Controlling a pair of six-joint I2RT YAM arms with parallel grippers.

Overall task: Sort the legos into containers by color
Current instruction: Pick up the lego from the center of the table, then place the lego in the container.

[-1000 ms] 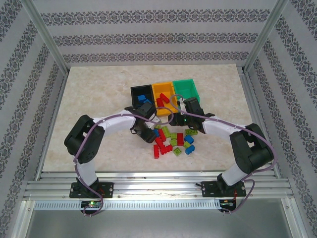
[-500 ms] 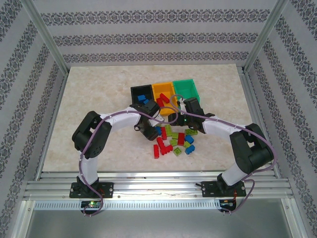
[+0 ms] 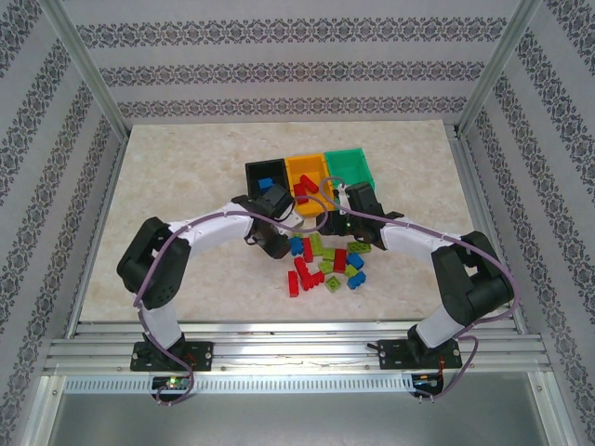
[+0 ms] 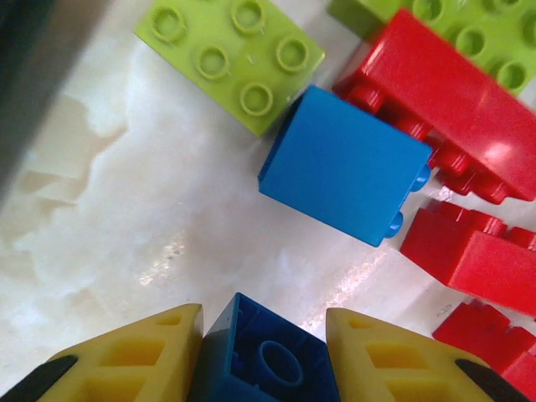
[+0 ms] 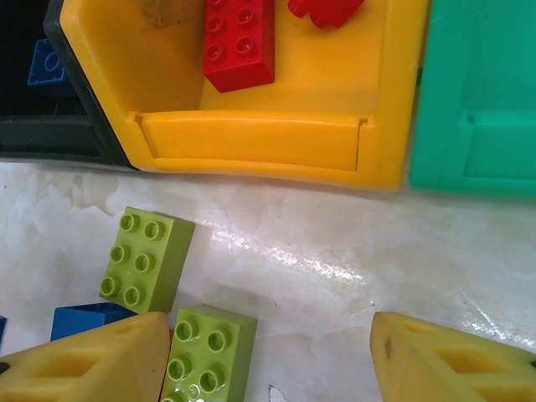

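At the bottom edge of the left wrist view, my left gripper point(image 4: 261, 318) has its yellow fingers point(image 4: 126, 360) pressed against both sides of a small dark blue studded plastic brick point(image 4: 260, 356), hollow underside up, so I judge the step in hand is carrying it to its bin. I would lift straight up before swinging: a second blue brick point(image 4: 343, 163) lies just ahead at frame centre, hard against a long red brick point(image 4: 456, 100) and just beside a lime green brick point(image 4: 230, 59), and a sideways drag could scatter them. In the right wrist view my right gripper point(image 5: 270, 328) hangs empty, fingers wide apart; I would leave it parked. Farthest off, at upper centre of the overhead view, the black rectangular plastic bin point(image 3: 265, 164) holds blue bricks, with the orange-yellow bin point(image 3: 305, 159) and the green bin point(image 3: 349, 153) to its right. I would release low over the black one.
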